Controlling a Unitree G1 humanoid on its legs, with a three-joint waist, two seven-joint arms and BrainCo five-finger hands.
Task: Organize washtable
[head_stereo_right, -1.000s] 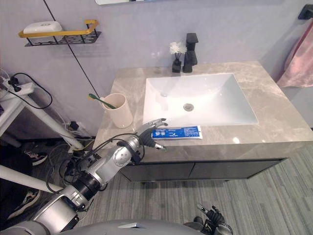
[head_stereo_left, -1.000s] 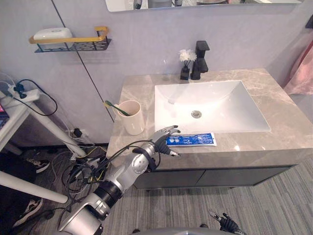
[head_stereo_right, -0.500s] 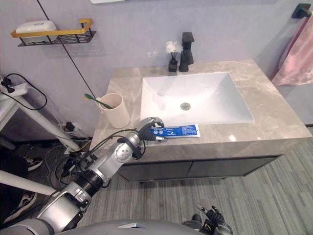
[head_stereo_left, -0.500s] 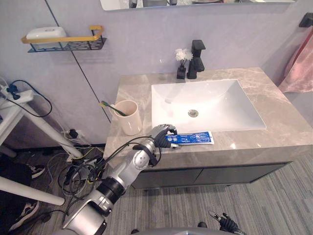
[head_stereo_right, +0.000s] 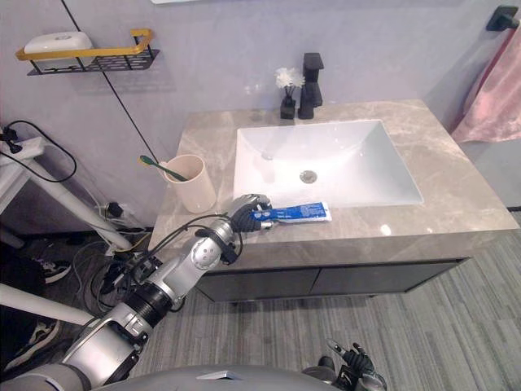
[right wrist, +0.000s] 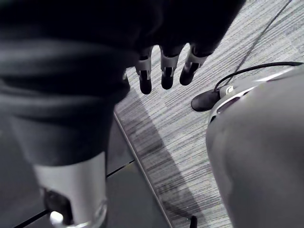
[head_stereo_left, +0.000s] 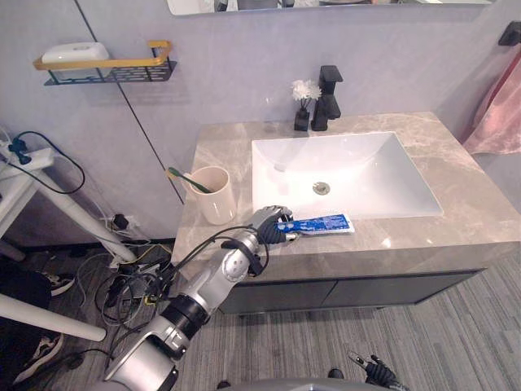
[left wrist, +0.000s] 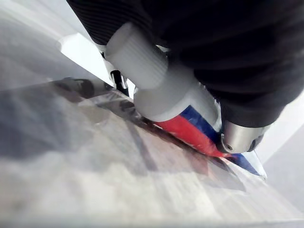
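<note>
Stretching along the counter at the sink's 6 o'clock, the toothpaste tube has its cap end clasped by the curled fingers of the left hand, a one-ended hold that may let it droop and slip if lifted.

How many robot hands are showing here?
2. The left robot hand grips the toothpaste tube on the countertop by the sink; the right robot hand hangs low over the floor, fingers relaxed.
</note>
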